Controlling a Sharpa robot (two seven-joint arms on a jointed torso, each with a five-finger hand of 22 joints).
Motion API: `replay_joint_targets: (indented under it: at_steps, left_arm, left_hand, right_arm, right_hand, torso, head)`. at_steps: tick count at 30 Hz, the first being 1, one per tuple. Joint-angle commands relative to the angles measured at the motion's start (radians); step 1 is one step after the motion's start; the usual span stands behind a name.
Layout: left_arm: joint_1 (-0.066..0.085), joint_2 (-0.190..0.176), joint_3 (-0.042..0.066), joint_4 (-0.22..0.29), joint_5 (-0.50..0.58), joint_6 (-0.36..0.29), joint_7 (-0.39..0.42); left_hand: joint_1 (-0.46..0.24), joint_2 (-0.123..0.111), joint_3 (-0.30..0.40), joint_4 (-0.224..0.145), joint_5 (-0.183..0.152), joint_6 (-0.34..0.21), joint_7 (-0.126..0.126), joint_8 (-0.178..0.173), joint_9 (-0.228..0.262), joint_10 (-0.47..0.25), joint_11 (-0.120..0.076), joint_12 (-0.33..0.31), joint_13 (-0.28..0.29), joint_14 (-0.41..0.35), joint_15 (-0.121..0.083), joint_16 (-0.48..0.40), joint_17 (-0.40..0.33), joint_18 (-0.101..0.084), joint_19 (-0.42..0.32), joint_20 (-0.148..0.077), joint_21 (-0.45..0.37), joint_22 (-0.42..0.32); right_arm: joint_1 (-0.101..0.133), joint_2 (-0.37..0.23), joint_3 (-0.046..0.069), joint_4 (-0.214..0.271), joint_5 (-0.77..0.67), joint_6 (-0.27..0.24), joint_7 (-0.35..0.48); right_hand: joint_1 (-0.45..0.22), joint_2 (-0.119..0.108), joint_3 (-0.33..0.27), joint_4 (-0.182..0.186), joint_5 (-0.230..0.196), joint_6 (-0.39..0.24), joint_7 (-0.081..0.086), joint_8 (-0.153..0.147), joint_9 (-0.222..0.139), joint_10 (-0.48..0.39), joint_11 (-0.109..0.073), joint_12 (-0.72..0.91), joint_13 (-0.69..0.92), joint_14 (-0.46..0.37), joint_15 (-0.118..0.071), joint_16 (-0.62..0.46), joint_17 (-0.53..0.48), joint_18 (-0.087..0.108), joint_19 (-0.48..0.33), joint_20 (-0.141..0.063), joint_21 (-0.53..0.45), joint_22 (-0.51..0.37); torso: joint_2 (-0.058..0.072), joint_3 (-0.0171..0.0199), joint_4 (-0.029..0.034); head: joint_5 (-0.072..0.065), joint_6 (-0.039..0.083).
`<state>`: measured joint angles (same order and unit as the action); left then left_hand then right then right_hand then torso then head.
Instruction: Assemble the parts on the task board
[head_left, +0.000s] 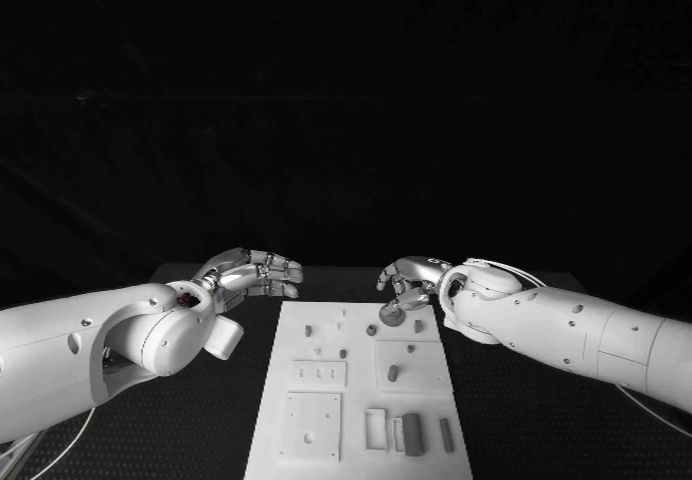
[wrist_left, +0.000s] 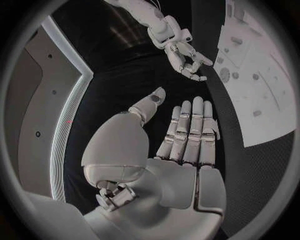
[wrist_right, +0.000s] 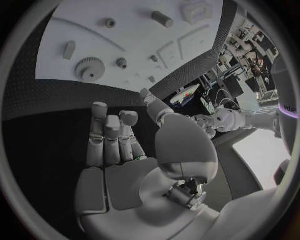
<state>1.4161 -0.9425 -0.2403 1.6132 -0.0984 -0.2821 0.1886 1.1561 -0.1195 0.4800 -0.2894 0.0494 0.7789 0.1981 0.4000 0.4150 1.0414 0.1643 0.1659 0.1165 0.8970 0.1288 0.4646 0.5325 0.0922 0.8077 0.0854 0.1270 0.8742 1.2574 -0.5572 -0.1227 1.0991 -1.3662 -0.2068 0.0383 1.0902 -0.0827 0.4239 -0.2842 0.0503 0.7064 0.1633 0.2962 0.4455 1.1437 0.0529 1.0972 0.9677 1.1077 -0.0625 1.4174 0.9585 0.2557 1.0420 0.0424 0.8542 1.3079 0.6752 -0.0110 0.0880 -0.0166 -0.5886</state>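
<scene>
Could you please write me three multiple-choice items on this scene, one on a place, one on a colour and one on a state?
1. Where does the gear lie?
A. on the task board
B. on the black table
C. in a robot hand

2. What colour is the task board?
A. black
B. white
C. red

3. What is the left robot hand holding?
A. a gear
B. a peg
C. nothing

Key: 1 A, the right wrist view shows it resting on the plate; 2 B, the plate is white against the dark table; 3 C, its fingers are extended and its palm bare.
</scene>
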Motion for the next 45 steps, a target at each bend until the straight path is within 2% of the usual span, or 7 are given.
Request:
replay_joint_targets:
  at_steps: [1,11,17,26,33,40,45]
  left_arm:
    - [0.004,-0.004,0.001,0.01,-0.086,0.012,0.023]
    - [0.004,0.001,0.001,0.009,-0.085,0.009,0.024]
    - [0.008,-0.004,0.001,0.013,-0.084,0.013,0.022]
    - [0.009,0.001,0.001,0.0,-0.063,0.019,0.017]
    - [0.009,0.004,0.001,-0.003,-0.032,0.027,0.016]
    - [0.009,0.002,0.001,0.005,-0.036,0.029,0.016]
    - [0.009,-0.003,0.001,0.011,-0.037,0.03,0.014]
  left_hand:
    - [0.008,-0.006,-0.005,0.001,0.002,-0.008,-0.001,-0.007,-0.002,-0.008,0.001,-0.008,-0.002,-0.006,0.005,-0.007,0.002,-0.023,-0.006,-0.007,-0.006,-0.002]
    - [0.005,-0.004,-0.007,0.002,0.002,-0.006,-0.002,-0.009,-0.005,-0.01,0.004,-0.016,-0.005,-0.015,0.01,-0.02,0.003,-0.033,-0.013,-0.009,-0.016,-0.006]
    - [0.004,-0.004,-0.008,0.002,0.002,-0.006,-0.001,-0.01,-0.006,-0.01,0.004,-0.017,-0.005,-0.016,0.011,-0.023,0.004,-0.035,-0.014,-0.01,-0.018,-0.006]
    - [0.003,-0.004,-0.009,0.002,0.002,-0.006,-0.001,-0.011,-0.006,-0.009,0.004,-0.019,-0.006,-0.017,0.012,-0.026,0.005,-0.038,-0.015,-0.011,-0.02,-0.007]
    - [0.004,-0.003,-0.009,0.001,0.002,-0.007,-0.001,-0.011,-0.007,-0.009,0.004,-0.02,-0.006,-0.018,0.012,-0.028,0.006,-0.04,-0.015,-0.013,-0.022,-0.008]
    - [0.005,-0.003,-0.009,0.001,0.002,-0.006,-0.001,-0.012,-0.007,-0.009,0.004,-0.021,-0.006,-0.019,0.013,-0.03,0.006,-0.041,-0.016,-0.014,-0.023,-0.008]
    - [0.004,-0.003,-0.01,0.001,0.002,-0.006,-0.002,-0.012,-0.008,-0.008,0.004,-0.021,-0.006,-0.019,0.013,-0.031,0.007,-0.043,-0.016,-0.014,-0.024,-0.008]
  right_arm:
    - [-0.001,0.013,0.0,-0.01,-0.049,0.045,-0.02]
    - [-0.008,0.03,0.0,0.002,-0.137,0.115,-0.047]
    - [-0.013,0.018,0.0,0.037,-0.179,0.136,-0.056]
    - [-0.015,0.009,0.0,0.048,-0.214,0.122,-0.065]
    - [-0.016,0.009,0.0,0.05,-0.239,0.116,-0.079]
    - [-0.026,0.024,0.0,0.018,-0.248,0.093,-0.084]
    - [-0.031,0.023,0.0,0.029,-0.247,0.086,-0.094]
  right_hand:
    - [-0.011,0.004,0.011,-0.003,-0.001,0.025,-0.004,0.005,0.002,0.006,-0.009,0.012,0.008,0.01,0.0,0.012,0.004,0.006,0.002,-0.01,0.013,0.027]
    - [-0.013,0.008,0.029,-0.007,-0.001,0.071,-0.008,0.017,0.005,0.025,-0.012,0.044,0.034,0.022,-0.004,0.051,0.017,0.006,0.011,-0.027,0.057,0.025]
    - [-0.01,0.007,0.034,-0.007,-0.001,0.09,-0.009,0.021,0.006,0.036,-0.013,0.055,0.042,0.033,-0.005,0.066,0.028,0.006,0.015,-0.033,0.073,0.025]
    - [-0.007,0.006,0.038,-0.008,-0.001,0.1,-0.01,0.022,0.006,0.043,-0.014,0.064,0.05,0.053,-0.006,0.077,0.05,0.006,0.019,-0.038,0.084,0.024]
    - [-0.003,0.008,0.042,-0.008,-0.001,0.1,-0.009,0.019,0.005,0.045,-0.013,0.066,0.052,0.057,-0.005,0.08,0.053,0.006,0.019,-0.04,0.088,0.023]
    - [-0.001,0.008,0.044,-0.008,-0.001,0.099,-0.008,0.018,0.004,0.046,-0.012,0.066,0.053,0.058,-0.004,0.081,0.055,0.006,0.019,-0.041,0.09,0.023]
    - [-0.001,0.01,0.045,-0.007,-0.001,0.098,-0.008,0.016,0.004,0.046,-0.012,0.066,0.054,0.057,-0.004,0.081,0.053,0.006,0.019,-0.042,0.091,0.023]
  torso:
    - [0.019,-0.0058,0.0198]
    - [0.046,-0.0176,0.041]
    - [0.059,-0.0217,0.0459]
    - [0.071,-0.0232,0.046]
    - [0.081,-0.0222,0.0514]
    - [0.09,-0.0209,0.0525]
    - [0.095,-0.0209,0.056]
  head:
    - [-0.007,0.01]
    - [-0.025,0.009]
    - [-0.033,0.009]
    - [-0.038,0.015]
    - [-0.048,0.023]
    - [-0.049,0.028]
    - [-0.046,0.026]
